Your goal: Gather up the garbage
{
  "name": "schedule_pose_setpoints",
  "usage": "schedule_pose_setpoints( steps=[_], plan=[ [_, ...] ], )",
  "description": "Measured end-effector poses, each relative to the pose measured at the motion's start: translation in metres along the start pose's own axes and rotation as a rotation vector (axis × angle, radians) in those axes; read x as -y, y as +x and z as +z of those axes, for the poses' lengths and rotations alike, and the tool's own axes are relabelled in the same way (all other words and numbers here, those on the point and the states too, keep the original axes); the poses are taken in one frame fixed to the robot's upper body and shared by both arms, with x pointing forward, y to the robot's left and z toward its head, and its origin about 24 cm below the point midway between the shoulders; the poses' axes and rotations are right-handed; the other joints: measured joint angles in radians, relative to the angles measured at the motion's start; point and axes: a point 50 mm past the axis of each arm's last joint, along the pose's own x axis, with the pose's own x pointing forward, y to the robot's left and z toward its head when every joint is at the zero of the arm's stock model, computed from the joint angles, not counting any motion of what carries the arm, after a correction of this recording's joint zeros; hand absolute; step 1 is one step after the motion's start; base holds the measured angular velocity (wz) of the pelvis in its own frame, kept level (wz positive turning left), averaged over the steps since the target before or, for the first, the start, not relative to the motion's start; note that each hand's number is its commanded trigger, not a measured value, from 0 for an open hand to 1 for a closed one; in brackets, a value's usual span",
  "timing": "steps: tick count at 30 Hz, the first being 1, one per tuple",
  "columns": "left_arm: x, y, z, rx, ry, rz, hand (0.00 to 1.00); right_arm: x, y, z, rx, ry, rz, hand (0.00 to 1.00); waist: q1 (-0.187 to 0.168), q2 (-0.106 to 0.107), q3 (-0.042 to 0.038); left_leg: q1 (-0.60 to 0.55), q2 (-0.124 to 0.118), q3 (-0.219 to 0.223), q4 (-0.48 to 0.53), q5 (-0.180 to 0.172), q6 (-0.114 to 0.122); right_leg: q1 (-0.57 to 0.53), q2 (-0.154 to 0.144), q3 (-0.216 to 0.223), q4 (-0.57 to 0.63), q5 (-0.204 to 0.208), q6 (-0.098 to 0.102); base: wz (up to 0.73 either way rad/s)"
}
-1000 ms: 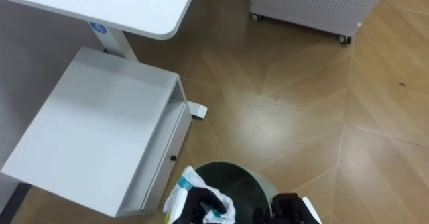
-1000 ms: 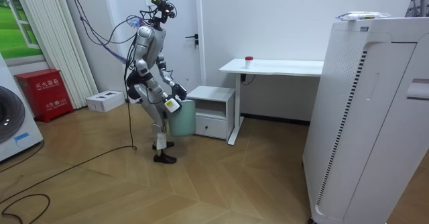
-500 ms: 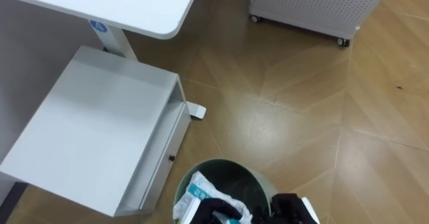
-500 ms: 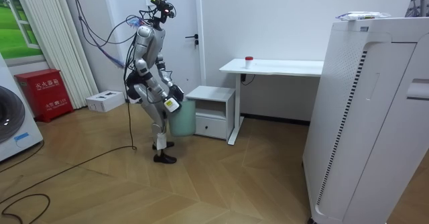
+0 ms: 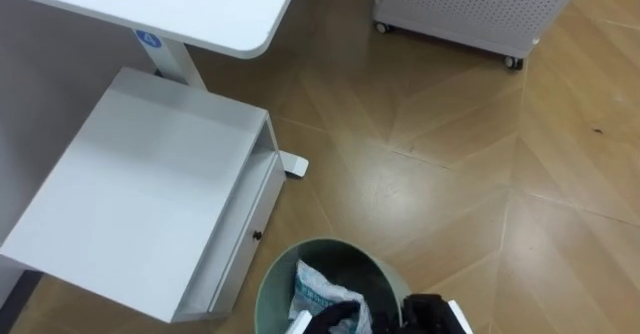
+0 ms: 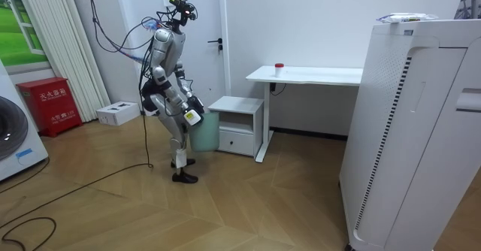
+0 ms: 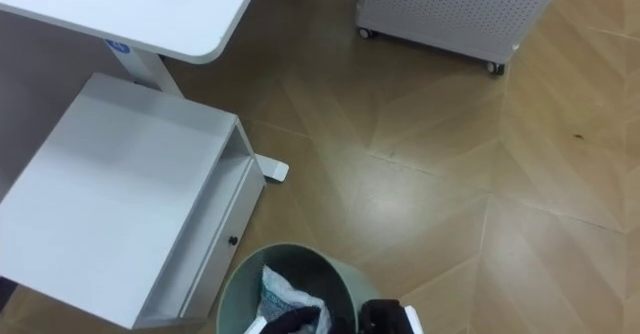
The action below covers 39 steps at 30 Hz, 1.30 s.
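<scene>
Down at the lower edge, the garbage (image 5: 318, 292) (a crumpled white packet with bluish print) lies inside the green bin (image 5: 330, 243). The left hand (image 5: 338, 320) is over the bin's mouth, touching the packet's near side; whether it grips the packet I cannot tell. The right hand (image 5: 428, 314) shows at the bin's right rim, and it is gripping the rim. The bin is held up off the wooden floor just beside a white cabinet (image 5: 140, 204), which sits by the desk (image 5: 180, 4).

floor (image 5: 450, 174): herringbone wood | green bin (image 5: 268, 284) at near edge, just beside white cabinet (image 5: 140, 194) to its left | white desk (image 5: 200, 4) above cabinet, desk foot (image 5: 293, 164) by cabinet's corner | perforated white unit (image 5: 470, 4) on casters, far edge
</scene>
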Motion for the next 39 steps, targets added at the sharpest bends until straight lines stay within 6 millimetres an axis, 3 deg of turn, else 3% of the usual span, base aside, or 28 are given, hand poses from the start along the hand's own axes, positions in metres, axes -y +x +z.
schedule_pose_setpoints(
  steps=[24,29,39],
  plan=[
    [-0.001,0.002,0.0,-0.014,0.001,-0.027,0.0,-0.001,-0.001,-0.001,-0.003,-0.001,0.03,1.0,0.025,0.001,0.0004,0.001,0.0,0.0,0.0,0.0,0.0,0.001,0.001,0.001,0.0,0.0,0.0,0.0],
    [-0.002,0.001,-0.003,-0.029,0.005,-0.023,0.0,0.006,0.001,0.0,-0.001,-0.004,0.024,1.0,0.045,0.002,0.0015,0.025,-0.001,0.001,-0.006,0.0,0.0,0.02,0.0,0.003,0.002,-0.003,0.0,0.0],
    [-0.03,-0.005,-0.014,-0.053,-0.003,0.08,0.0,0.028,0.001,-0.005,-0.012,-0.029,-0.035,1.0,0.049,0.003,0.0046,0.171,-0.003,-0.001,-0.048,-0.005,-0.004,0.165,0.002,-0.007,-0.028,-0.014,0.005,0.01]
  ],
)
